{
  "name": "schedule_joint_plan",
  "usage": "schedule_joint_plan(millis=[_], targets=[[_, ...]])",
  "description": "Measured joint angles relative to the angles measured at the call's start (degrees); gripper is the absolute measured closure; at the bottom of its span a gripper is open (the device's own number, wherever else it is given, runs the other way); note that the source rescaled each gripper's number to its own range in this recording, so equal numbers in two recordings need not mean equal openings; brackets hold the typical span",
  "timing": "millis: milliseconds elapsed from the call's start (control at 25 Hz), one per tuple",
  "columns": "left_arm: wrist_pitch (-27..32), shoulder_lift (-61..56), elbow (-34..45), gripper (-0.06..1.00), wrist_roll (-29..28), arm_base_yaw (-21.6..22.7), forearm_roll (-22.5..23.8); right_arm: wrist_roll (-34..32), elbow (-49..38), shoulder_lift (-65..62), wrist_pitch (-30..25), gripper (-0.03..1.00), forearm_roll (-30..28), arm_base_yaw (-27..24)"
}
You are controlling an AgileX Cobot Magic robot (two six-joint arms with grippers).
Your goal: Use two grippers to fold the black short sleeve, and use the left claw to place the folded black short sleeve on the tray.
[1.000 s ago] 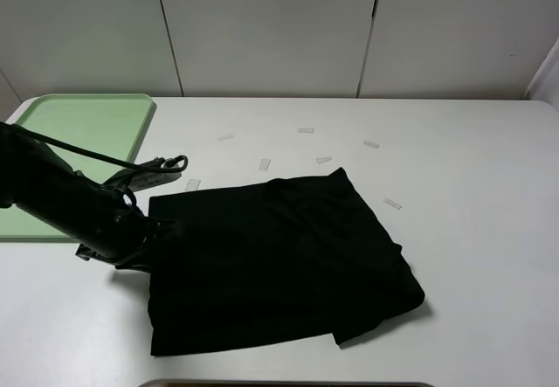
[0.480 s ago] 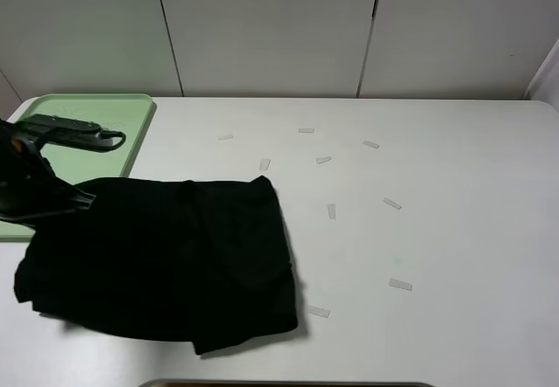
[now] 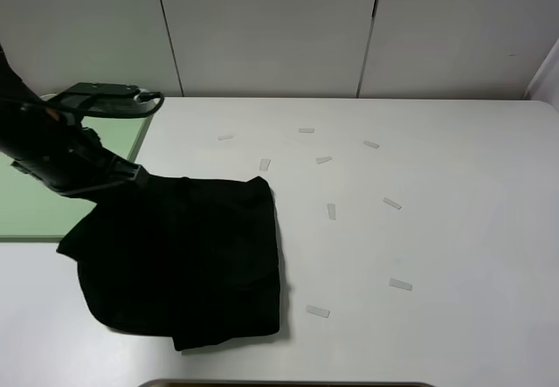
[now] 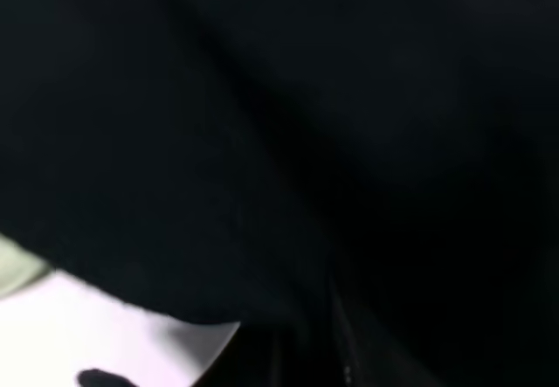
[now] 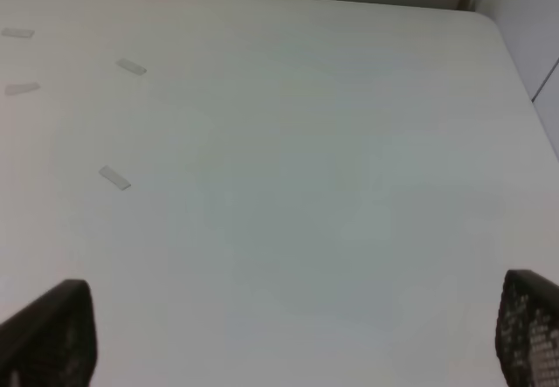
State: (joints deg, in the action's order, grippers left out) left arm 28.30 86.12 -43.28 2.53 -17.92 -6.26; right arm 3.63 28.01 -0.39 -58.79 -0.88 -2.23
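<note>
Tray, pale mint-green plastic (image 3: 35, 212), lies at desk's left edge just beyond left hand (image 3: 131, 176), clamped on folded black cloth short sleeve (image 3: 188, 260); right hand (image 5: 288, 335) spread, holding nothing.

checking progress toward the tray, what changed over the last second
The left claw, shut on the black short sleeve, dragged the folded shirt leftward toward the tray, then lifted its gripped edge. The tape strips it uncovered, the tray and the right claw stayed put.
</note>
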Motion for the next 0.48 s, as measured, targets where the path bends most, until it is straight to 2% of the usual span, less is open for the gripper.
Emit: schedule_joint_plan(millis=[80,280,480], targets=[[-2.4,0.0,0.0,0.94,1.9,-3.0,-2.9,0.0,0.0,0.0,0.0,-0.03,0.0,0.0],[-6.2,0.1,0.0,0.94,2.9,-10.6,-6.7,0.0,0.0,0.0,0.0,-0.03,0.0,0.0],[-10.1,0.1,0.0,0.94,3.0,-14.8,-9.7,0.0,0.0,0.0,0.0,-0.03,0.0,0.0]])
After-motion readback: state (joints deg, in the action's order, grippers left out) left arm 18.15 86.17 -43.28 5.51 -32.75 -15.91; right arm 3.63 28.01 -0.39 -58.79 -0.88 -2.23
